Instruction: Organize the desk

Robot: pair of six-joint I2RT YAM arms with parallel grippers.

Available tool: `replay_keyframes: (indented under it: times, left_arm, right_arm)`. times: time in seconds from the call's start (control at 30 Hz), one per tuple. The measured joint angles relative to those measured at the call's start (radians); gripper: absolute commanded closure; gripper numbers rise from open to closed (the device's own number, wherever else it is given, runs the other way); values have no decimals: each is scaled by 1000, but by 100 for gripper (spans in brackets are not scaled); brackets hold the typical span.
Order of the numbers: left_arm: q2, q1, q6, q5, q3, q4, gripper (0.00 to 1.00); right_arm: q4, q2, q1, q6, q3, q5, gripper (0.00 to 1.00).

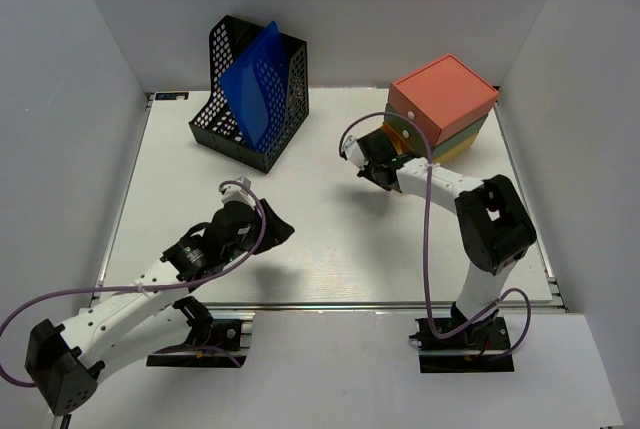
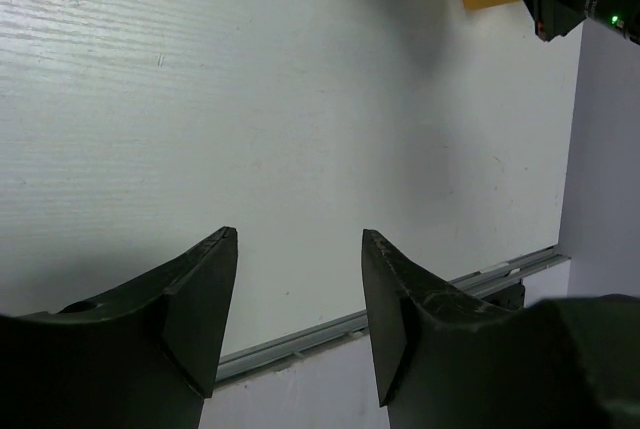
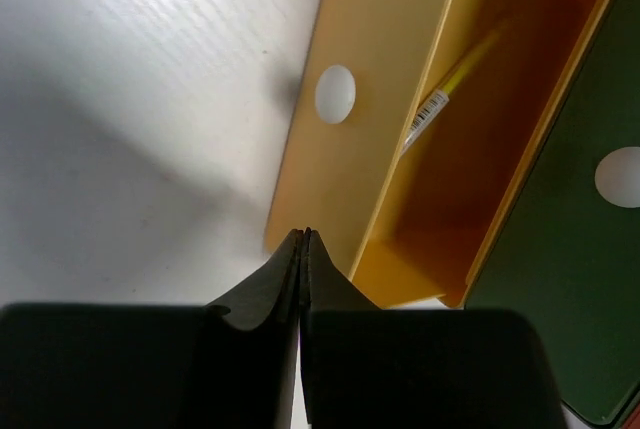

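Plainly shows left hand [image 1: 278, 231] released, empty, above white ribbed bench [image 1: 340, 249] at lower left; finds right hand [image 1: 368, 169] clenched on nothing, just beside yellow drawer [image 3: 370, 39], upper right. Fills frame centre, rail-edged.

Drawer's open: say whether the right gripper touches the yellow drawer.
Cannot tell: right wrist view shows the right gripper overlapping the yellow drawer front, contact unclear.

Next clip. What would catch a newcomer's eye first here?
The stack of coral, green and yellow drawer boxes at the far right of the white desk, with the shut right gripper at its open yellow drawer. Then the bright blue plastic folder leaning in the black mesh file holder, far left. The left gripper hangs open above the desk.
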Motion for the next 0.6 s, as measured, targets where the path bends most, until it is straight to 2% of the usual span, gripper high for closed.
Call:
replay_keyframes:
  times: [0.4, 0.6]
  left_arm:
    - [23, 0, -2, 9, 0, -23, 37]
    - [12, 0, -1, 7, 0, -32, 36]
  right_arm:
    - [234, 161, 23, -64, 0, 326, 100]
    - [331, 226, 21, -134, -1, 420, 100]
